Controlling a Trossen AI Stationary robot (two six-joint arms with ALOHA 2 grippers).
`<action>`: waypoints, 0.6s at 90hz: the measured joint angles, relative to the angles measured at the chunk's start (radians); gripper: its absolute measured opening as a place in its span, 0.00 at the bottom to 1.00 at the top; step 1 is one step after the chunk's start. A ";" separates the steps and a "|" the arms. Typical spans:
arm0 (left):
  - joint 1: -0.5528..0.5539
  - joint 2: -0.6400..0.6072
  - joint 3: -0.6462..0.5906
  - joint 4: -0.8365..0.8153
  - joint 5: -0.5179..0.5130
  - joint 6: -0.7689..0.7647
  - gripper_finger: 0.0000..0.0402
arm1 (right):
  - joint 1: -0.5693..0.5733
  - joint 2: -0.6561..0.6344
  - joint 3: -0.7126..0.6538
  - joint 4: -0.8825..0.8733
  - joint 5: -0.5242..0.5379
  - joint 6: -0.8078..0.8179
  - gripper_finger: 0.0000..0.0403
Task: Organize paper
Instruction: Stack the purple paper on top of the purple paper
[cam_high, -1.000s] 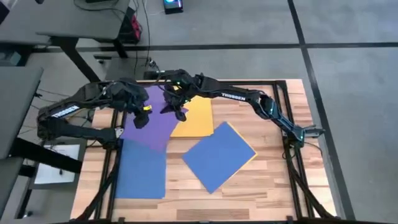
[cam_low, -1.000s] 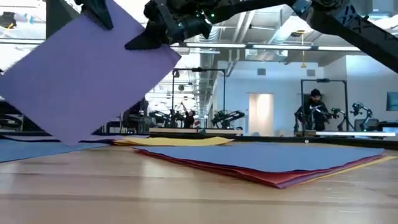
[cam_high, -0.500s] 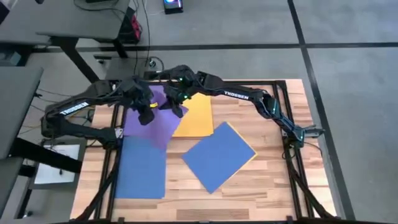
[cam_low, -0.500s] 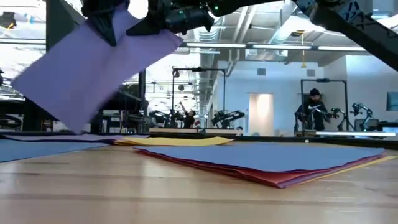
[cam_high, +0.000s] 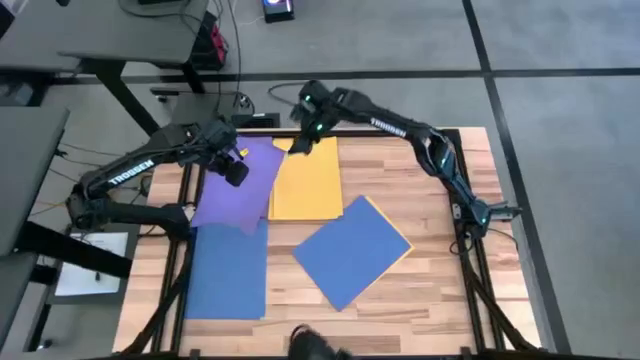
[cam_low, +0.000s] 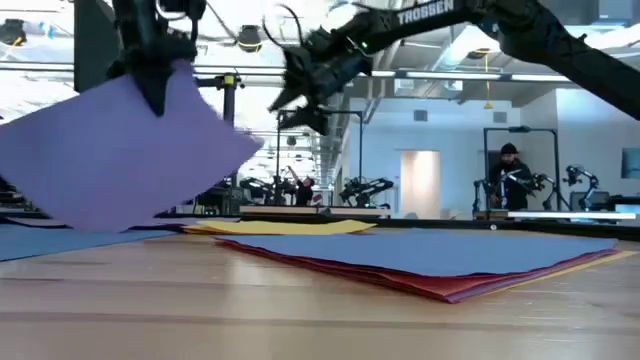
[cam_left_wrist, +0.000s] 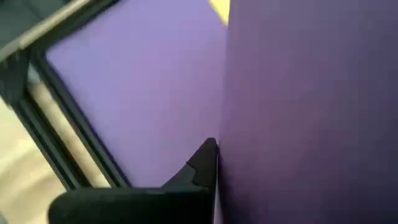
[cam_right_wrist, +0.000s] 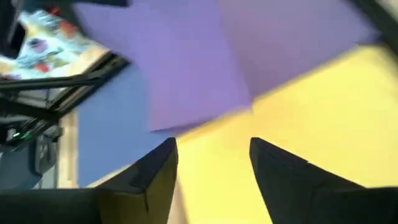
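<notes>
A purple sheet of paper (cam_high: 240, 195) hangs tilted over the table's far left, and my left gripper (cam_high: 234, 168) is shut on it. It fills the left wrist view as well (cam_left_wrist: 143, 93). My right gripper (cam_high: 305, 135) is open. It hovers above the far edge of a yellow sheet (cam_high: 308, 185) that lies flat, apart from the purple sheet (cam_right_wrist: 186, 68). One blue sheet (cam_high: 228, 272) lies flat at the near left. Another blue sheet (cam_high: 352, 250) lies at the centre on yellow and red sheets (cam_low: 440, 288). My left gripper pinches the purple sheet's upper edge (cam_low: 158, 92) between its two fingers, which come from above and point down. One finger (cam_left_wrist: 202, 163) shows against the single layer (cam_left_wrist: 231, 155). The sheet hangs slanted below the fingers. I cannot tell whether its lower edge (cam_low: 90, 222) touches the table.
The wooden table (cam_high: 440, 290) has bare room at its right and near sides, inside a black frame rail (cam_high: 470, 240). A white printed sheet (cam_high: 92, 262) lies off the table's left. Desks and cables stand beyond the far edge. A person (cam_low: 507, 180) stands far back in the room.
My right gripper has come off the purple sheet's corner and has gone up and toward the table's far edge. My left gripper has carried the sheet a little toward the left edge. The sheet now hangs from that gripper alone, lower and more steeply tilted.
</notes>
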 joint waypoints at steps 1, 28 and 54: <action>0.006 0.000 -0.006 0.006 0.000 -0.007 0.00 | -0.006 0.000 0.000 -0.003 0.000 -0.002 0.49; 0.200 0.000 -0.106 0.071 -0.007 -0.008 0.00 | -0.096 0.000 0.000 -0.046 -0.001 -0.044 0.49; 0.306 0.007 -0.201 0.282 0.004 0.128 0.00 | -0.091 0.000 -0.001 -0.048 -0.002 -0.097 0.49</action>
